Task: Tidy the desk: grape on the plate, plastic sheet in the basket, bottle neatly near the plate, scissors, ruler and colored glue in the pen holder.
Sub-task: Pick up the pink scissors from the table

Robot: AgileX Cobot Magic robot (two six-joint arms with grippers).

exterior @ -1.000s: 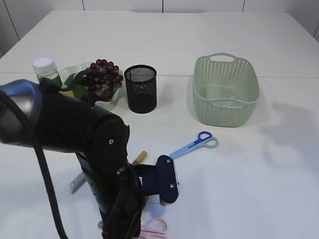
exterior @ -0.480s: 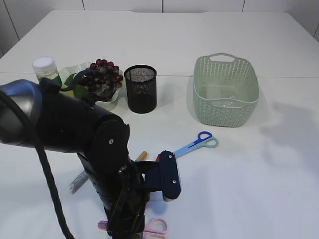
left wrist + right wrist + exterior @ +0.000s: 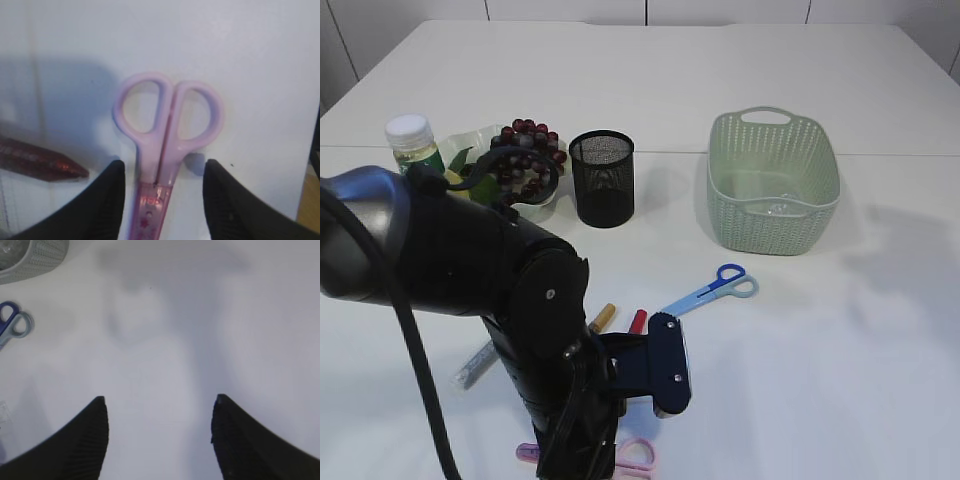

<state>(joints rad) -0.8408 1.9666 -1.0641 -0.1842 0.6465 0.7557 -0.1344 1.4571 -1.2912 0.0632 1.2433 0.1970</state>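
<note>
Pink scissors (image 3: 167,130) lie flat on the table with their handles pointing right. My left gripper (image 3: 162,170) is open and straddles their blade base, with a gap on each side. They also show under my left arm (image 3: 520,300) as pink scissors (image 3: 635,455). Blue scissors (image 3: 712,290) lie mid-table. A red glue (image 3: 637,320), a gold glue (image 3: 602,317) and a silver glue (image 3: 475,365) lie by the arm. The grape (image 3: 525,155) sits on the plate (image 3: 545,195), the bottle (image 3: 410,140) to its left. The plastic sheet (image 3: 775,208) is in the basket (image 3: 775,180). My right gripper (image 3: 160,402) hangs open over bare table. I cannot make out the ruler.
The black mesh pen holder (image 3: 602,178) stands upright between plate and basket. In the left wrist view a red glitter glue (image 3: 35,160) lies just left of the left finger (image 3: 112,200). The right wrist view shows the blue scissors (image 3: 12,325) and a basket corner (image 3: 30,255) at far left.
My left arm has shifted a little, its wrist block moving right and slightly down. The red glue beside the gold one has come into view. Both grippers stay equally open.
</note>
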